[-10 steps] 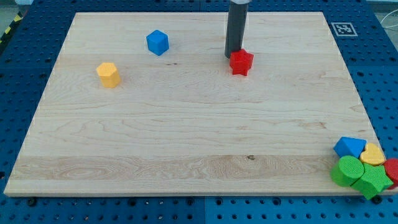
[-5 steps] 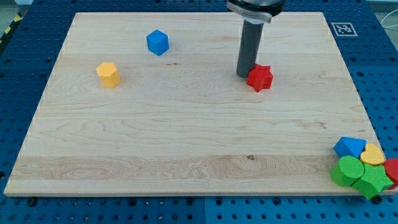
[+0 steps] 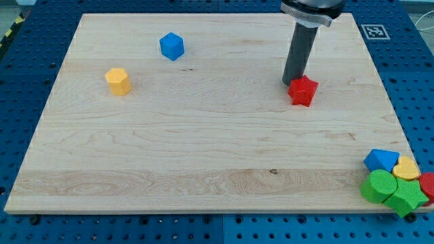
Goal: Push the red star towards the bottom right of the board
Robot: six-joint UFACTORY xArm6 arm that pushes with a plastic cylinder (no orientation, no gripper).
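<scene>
The red star [image 3: 303,91] lies on the wooden board [image 3: 203,149], right of centre in the upper half of the view. My tip [image 3: 291,83] touches the star's upper left side, with the dark rod rising from it toward the view's top. The star is well up and left of the board's bottom right corner.
A blue cube [image 3: 171,46] sits at upper left and a yellow hexagonal block [image 3: 118,80] further left. A cluster at the bottom right corner holds a blue block [image 3: 380,160], a yellow heart [image 3: 407,168], a green cylinder [image 3: 378,186], a green star [image 3: 405,198] and a red block [image 3: 428,184].
My tip has moved right and slightly down the view, pushing the red star the same way. The other blocks have not moved.
</scene>
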